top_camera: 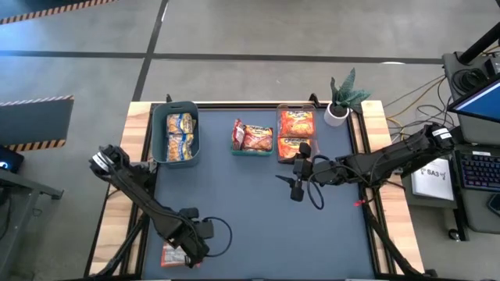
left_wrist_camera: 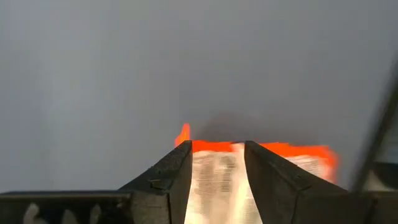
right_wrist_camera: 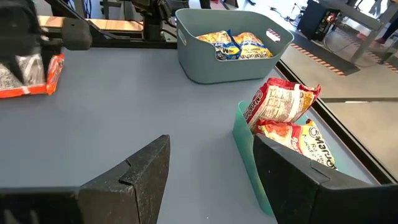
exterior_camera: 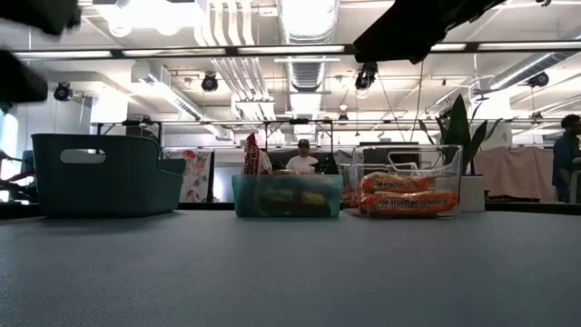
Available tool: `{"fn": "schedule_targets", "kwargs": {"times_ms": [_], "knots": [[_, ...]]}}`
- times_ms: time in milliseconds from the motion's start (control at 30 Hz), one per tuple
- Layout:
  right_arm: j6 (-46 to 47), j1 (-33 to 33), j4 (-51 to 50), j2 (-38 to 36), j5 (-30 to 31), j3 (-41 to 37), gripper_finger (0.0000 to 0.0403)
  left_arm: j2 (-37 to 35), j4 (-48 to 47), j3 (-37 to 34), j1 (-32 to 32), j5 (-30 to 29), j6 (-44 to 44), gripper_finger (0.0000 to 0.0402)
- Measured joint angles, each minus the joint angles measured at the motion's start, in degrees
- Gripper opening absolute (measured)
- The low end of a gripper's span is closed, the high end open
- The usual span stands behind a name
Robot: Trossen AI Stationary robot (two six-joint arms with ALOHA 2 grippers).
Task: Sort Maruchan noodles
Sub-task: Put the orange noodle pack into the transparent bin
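Observation:
One orange-red Maruchan packet (top_camera: 170, 254) with a pale printed face sits at the table's near left edge, under my left gripper (top_camera: 186, 251). In the left wrist view the left gripper (left_wrist_camera: 217, 149) has its fingers parted above that packet (left_wrist_camera: 217, 180). My right gripper (top_camera: 295, 187) hangs open over the middle of the table, just near of the clear bin (top_camera: 295, 133), touching nothing. Yellow-and-blue packets (top_camera: 180, 134) lie in the dark teal bin (top_camera: 158, 133). Red-and-white packets (top_camera: 251, 136) stand in the small teal bin (right_wrist_camera: 245, 149). My left gripper comes at the orange-red packet from above, pointing down. A strip of the packet's pale face (left_wrist_camera: 216, 171) shows between the two fingers (left_wrist_camera: 177, 177), and its orange end (left_wrist_camera: 298, 150) reaches past one finger. The packet is still on the table.
Three bins stand in a row along the far side. A potted plant (top_camera: 344, 97) sits at the far right corner. Bare grey mat (top_camera: 258, 226) stretches between the two grippers. A person (exterior_camera: 302, 159) shows in the room beyond the table.

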Motion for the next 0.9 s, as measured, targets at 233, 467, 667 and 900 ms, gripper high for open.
{"fn": "schedule_targets", "kwargs": {"times_ms": [233,467,667,900], "knots": [[0.8,0.0,0.0,0.0,0.0,0.0,0.0219,-0.3,-6.3,4.4,-0.5,-3.4,-2.0,0.0161],[1.4,0.0,-0.2,0.0,-0.1,0.0,0.0219,-0.2,-0.3,-1.5,-0.9,-2.5,-1.7,0.0187],[1.5,0.0,-0.3,0.0,-0.1,0.0,0.0219,-0.2,6.6,-4.8,-0.9,-0.2,-1.7,0.0165],[1.5,0.0,-0.3,0.0,-0.2,0.0,0.0219,-0.2,6.2,-4.8,-0.9,0.0,-1.0,0.0068]]}}
